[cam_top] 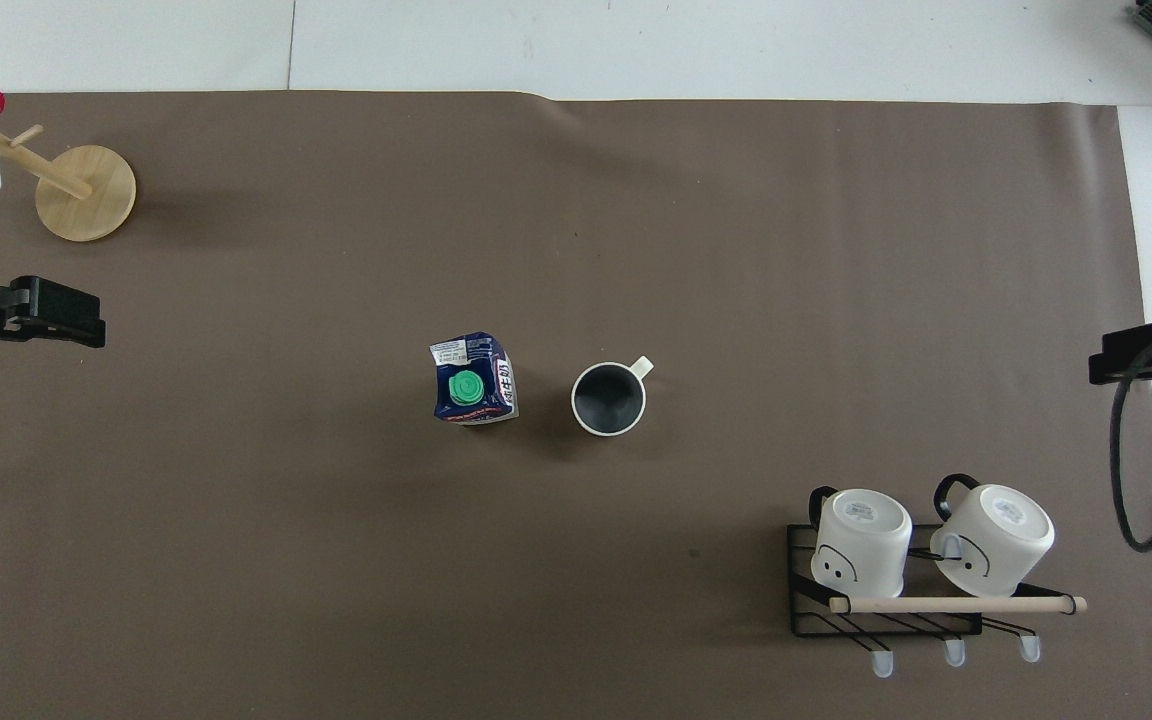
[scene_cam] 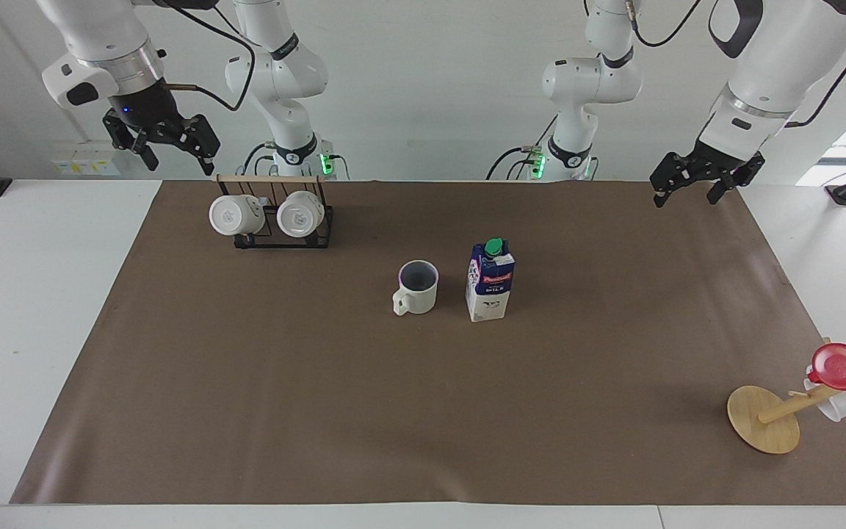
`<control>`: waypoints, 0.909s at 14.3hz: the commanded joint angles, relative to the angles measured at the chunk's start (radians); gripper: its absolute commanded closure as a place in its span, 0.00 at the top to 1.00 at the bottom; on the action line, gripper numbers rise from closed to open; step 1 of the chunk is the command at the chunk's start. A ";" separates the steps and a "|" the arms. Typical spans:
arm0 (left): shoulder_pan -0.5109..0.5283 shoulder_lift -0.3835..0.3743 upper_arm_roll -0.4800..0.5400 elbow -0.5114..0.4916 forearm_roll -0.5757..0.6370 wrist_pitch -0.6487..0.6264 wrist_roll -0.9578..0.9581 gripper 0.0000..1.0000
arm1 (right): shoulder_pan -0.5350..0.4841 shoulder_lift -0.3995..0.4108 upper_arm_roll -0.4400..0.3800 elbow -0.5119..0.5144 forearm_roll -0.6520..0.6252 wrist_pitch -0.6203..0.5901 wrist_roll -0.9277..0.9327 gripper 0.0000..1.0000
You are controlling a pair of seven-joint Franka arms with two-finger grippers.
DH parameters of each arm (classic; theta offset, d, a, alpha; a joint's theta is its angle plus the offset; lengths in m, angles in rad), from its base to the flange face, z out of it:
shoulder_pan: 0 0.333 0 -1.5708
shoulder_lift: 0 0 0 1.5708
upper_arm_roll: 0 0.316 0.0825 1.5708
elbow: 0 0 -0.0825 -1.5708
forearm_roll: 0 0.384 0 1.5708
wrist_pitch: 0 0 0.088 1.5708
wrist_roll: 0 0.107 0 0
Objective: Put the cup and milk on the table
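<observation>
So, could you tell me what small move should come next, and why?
Probably none beyond holding clear: the cup and milk already stand upright side by side on the table, and the open left gripper and right gripper hold nothing.
</observation>
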 commanded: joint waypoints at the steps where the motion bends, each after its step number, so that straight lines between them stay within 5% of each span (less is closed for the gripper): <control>1: 0.017 -0.007 -0.014 0.010 -0.014 -0.028 0.010 1.00 | -0.014 -0.007 0.006 -0.009 0.015 0.007 0.004 1.00; 13: 0.019 -0.019 -0.005 0.010 -0.014 -0.026 0.019 1.00 | -0.014 -0.007 0.005 -0.009 0.015 0.007 0.004 1.00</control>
